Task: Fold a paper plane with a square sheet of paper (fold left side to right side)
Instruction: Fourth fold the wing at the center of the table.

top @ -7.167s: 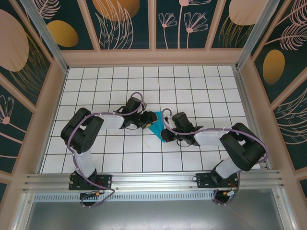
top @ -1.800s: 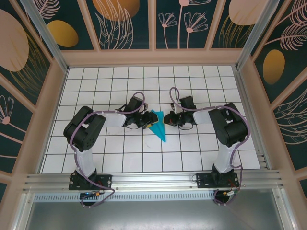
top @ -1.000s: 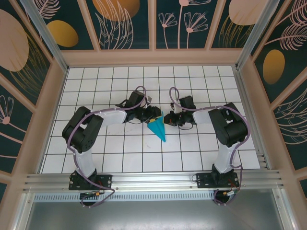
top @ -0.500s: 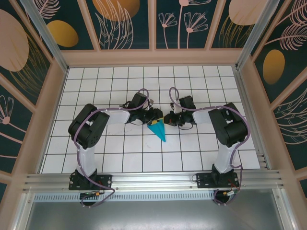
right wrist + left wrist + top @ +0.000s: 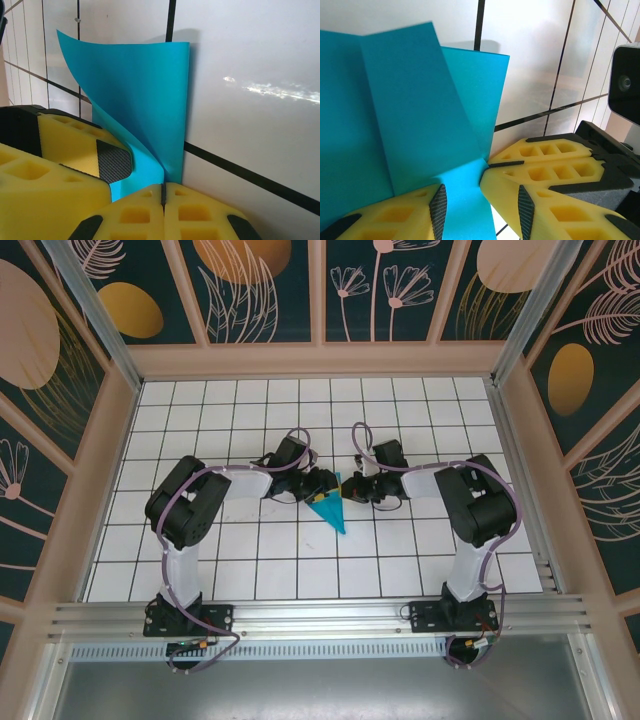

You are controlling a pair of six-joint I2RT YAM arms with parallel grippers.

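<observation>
Seen from above, the blue paper [image 5: 331, 510] lies near the middle of a white table [image 5: 250, 560] ruled by black lines into square tiles. It is folded into a narrow wedge whose point aims at the near edge. Around the table stand walls [image 5: 265, 290] of dark teal panels painted with pale leaves and orange discs, set in light wooden frames. A metal rail [image 5: 320, 620] runs along the near edge, well apart from the paper. The left pincer [image 5: 322, 483] sits at the paper's wide far end on its left, and the right pincer [image 5: 349, 487] sits at the same end on its right. The two nearly meet over it.

In the left wrist view the paper [image 5: 410, 115] has one creased flap raised over the layer beneath. The left pincer [image 5: 480, 212] is spread, its yellow fingers [image 5: 385, 220] apart, with a corner of the paper between them against the left pad. The right pincer [image 5: 489, 164], pressed together, touches that corner with its tips. Glossy white tile lies to the right of the paper.

In the right wrist view the paper [image 5: 145, 100] curls up off the table [image 5: 250, 75], which carries a streak of glare. The right pincer [image 5: 163, 194] is pressed together, tips at the paper's lower edge — I cannot tell whether a sliver is nipped. A yellow finger [image 5: 75, 145] with a black pad stands just left of the paper, touching it.
</observation>
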